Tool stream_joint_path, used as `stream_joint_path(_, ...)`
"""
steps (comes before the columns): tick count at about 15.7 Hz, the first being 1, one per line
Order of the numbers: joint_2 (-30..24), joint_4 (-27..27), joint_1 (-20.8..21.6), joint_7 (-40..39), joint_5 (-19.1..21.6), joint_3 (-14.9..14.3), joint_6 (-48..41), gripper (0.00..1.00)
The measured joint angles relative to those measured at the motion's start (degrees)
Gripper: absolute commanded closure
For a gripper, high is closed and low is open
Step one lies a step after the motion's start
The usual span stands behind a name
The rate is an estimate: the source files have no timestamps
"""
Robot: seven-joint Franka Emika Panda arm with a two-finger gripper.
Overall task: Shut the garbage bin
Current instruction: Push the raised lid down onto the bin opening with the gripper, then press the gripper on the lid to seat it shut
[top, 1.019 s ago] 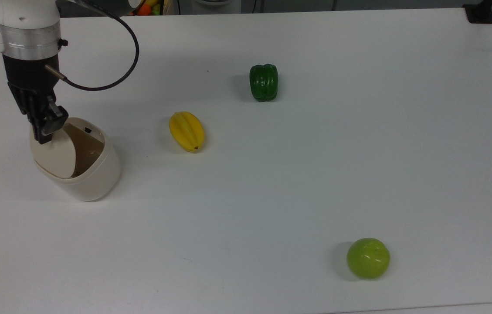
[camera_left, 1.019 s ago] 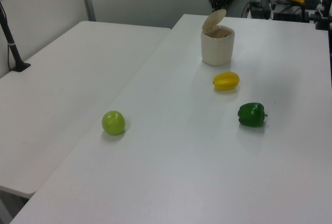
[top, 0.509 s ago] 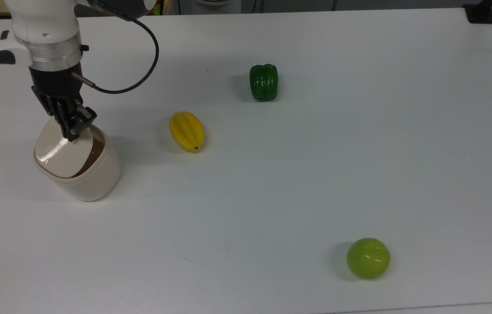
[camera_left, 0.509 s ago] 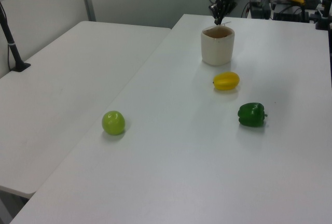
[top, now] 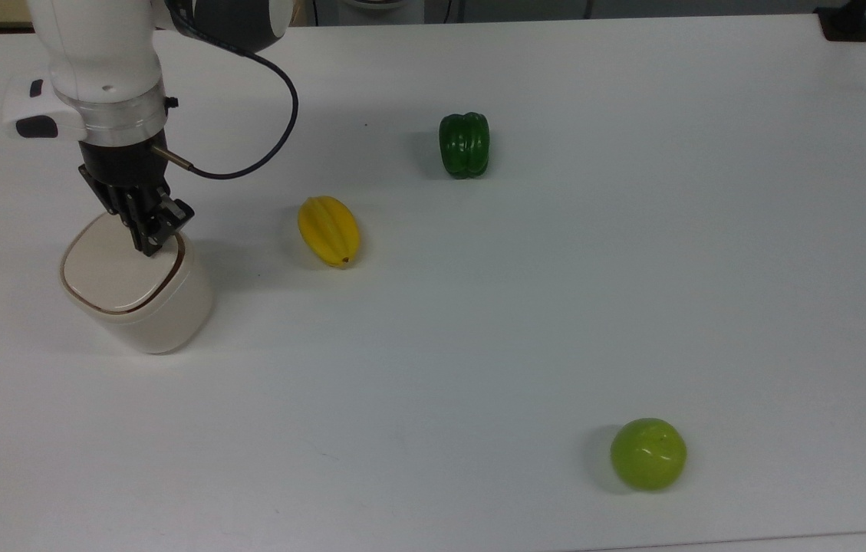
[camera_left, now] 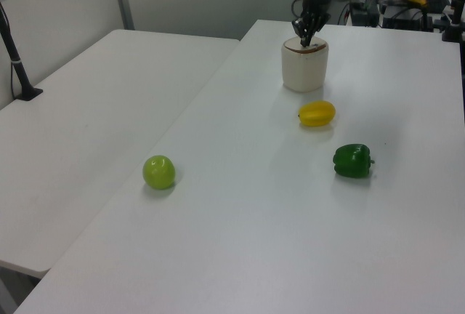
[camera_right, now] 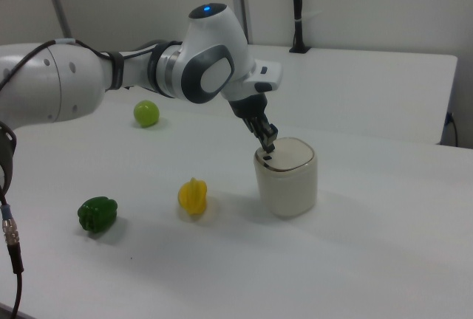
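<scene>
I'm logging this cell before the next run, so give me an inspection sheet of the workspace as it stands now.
Surface: white table, bare apart from the items below.
Job's things: cream bin, lid almost down, still slightly raised along one edge.
Clutter: yellow starfruit beside the bin; green pepper; green apple far from the bin.
Grippers: gripper tips at the lid's edge, fingers together, holding nothing.
Cables: black cable looping from the wrist above the table.
Surroundings: second white table alongside; black pole behind; equipment at the far end in the left view.
</scene>
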Motion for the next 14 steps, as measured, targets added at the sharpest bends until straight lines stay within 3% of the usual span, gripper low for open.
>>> stream_joint_path(14,0.15,-0.83,-0.05,-0.91,-0.02,0.0,0.0,0.89)
